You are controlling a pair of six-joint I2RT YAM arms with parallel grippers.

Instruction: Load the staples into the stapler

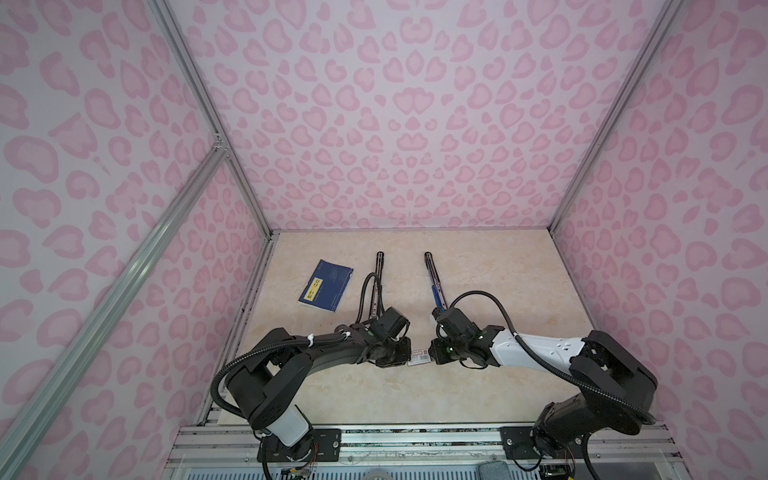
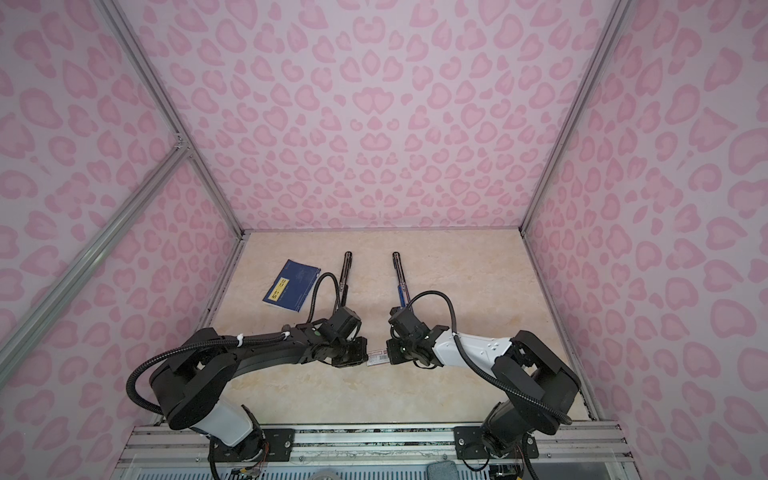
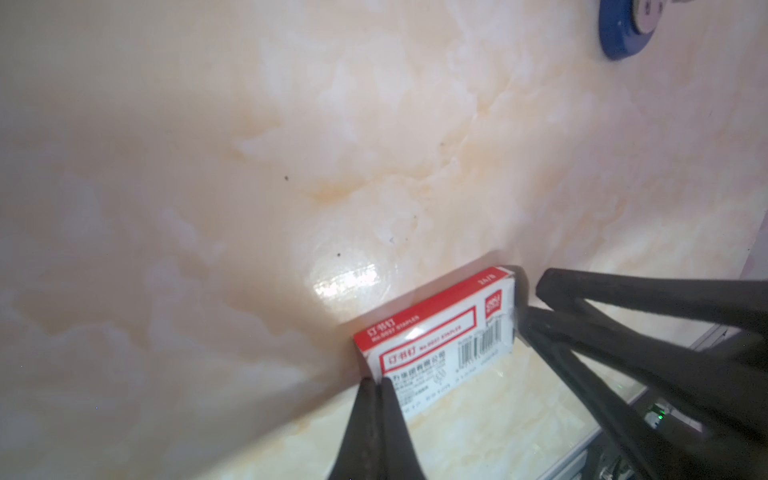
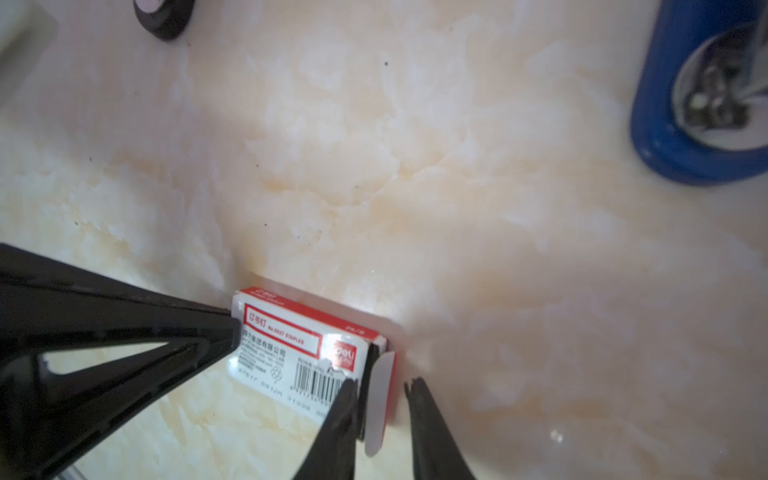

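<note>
Against one end of the red-and-white "deli" "STAPLES" box (image 3: pixel 436 332), the left gripper (image 3: pixel 377 382) is closed; the right gripper (image 4: pixel 382 384) has its jaws slightly apart around the open flap (image 4: pixel 379 419). The staples are hidden; the blue stapler (image 1: pixel 435 284) lies beyond.

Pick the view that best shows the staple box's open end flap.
Right wrist view: the white flap hangs open off the red-and-white box, inside the open right pincer. Left wrist view: printed face only, that end hidden behind the right pincer. In both top views: only a sliver between the arms.

Marbled table (image 1: pixel 498 291): booklet (image 1: pixel 326 291), black stapler (image 1: pixel 380 266), blue stapler (image 1: pixel 432 274).
</note>
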